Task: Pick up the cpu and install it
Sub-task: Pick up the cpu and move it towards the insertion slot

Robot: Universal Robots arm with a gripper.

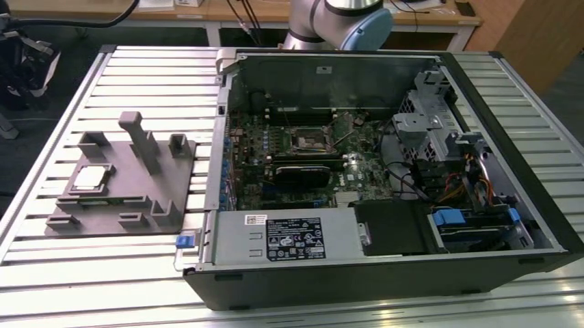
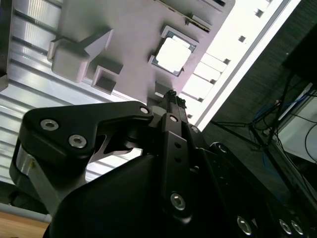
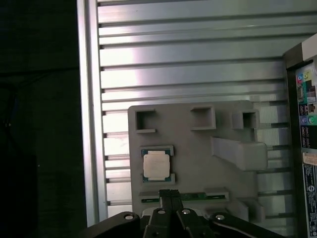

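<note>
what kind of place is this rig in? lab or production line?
Most likely a robotics lab bench, not a production line. An open computer case lies on a slotted aluminium table beside a grey fixture holding the cpu, and wooden desks with loose cables stand behind the arm's base.

This looks like a robotics lab or workshop: a ribbed aluminium table (image 1: 73, 287) carries an opened black computer tower case (image 1: 383, 295), with a light wooden desk (image 1: 438, 19) behind.
</note>
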